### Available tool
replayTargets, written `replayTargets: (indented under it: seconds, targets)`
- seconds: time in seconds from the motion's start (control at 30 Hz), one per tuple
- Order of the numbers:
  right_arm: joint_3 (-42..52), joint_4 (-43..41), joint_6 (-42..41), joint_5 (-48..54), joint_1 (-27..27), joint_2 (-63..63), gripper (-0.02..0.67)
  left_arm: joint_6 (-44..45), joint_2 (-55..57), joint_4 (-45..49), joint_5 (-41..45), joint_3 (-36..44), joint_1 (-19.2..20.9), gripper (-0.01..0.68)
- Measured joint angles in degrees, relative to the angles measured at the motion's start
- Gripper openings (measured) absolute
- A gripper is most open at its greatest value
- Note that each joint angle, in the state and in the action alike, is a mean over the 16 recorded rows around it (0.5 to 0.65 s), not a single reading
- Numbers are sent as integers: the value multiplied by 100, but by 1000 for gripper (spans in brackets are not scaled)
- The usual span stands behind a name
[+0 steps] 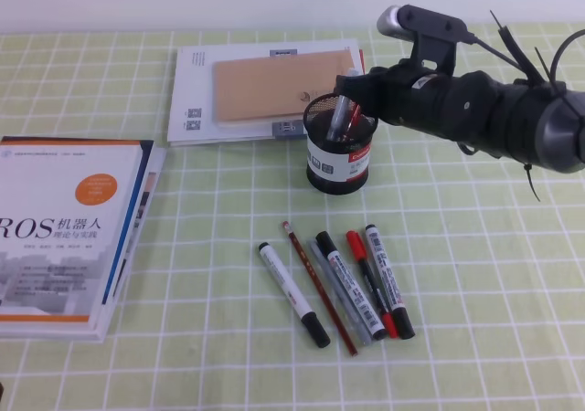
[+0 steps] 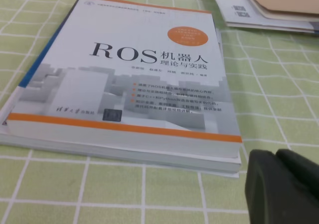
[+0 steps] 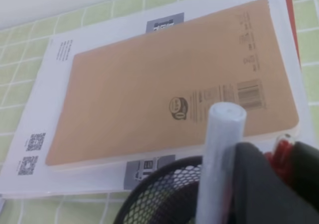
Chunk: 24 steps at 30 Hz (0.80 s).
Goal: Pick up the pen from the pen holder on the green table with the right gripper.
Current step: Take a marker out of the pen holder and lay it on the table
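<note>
The pen holder [image 1: 337, 152], a black wire-mesh cup with a white label band, is seen standing upright on the green worktop [image 1: 475, 274], just in front of a white booklet topped by a tan notebook [image 1: 281, 84]. The right gripper [image 1: 351, 89] is reached in over the cup's rim from the right. In the right wrist view, the red top of the pen [image 3: 279, 154] is seen between the two dark fingers [image 3: 254, 184], with a whitish translucent pen [image 3: 219, 159] standing just beside the left finger; the jaws are narrowed around the red pen, though it cannot be told whether it is firmly gripped. The pen remains inside the holder. A row of markers and pens [image 1: 338, 283] is laid out on the worktop in front of the cup. A ROS textbook [image 2: 144, 79] is placed at the left, and only part of the left gripper [image 2: 284, 189] is shown beside it, so its jaws cannot be judged.
</note>
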Motion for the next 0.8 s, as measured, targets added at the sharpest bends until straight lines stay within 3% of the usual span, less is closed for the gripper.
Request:
replayTargets:
  seconds: [0.47, 0.8]
  targets:
    - [0, -534, -8, 373, 28, -706, 65, 0, 0, 0, 0, 0, 0, -8]
    - [0, -1361, -13, 1424, 28, -1745, 65, 0, 0, 0, 0, 0, 0, -8]
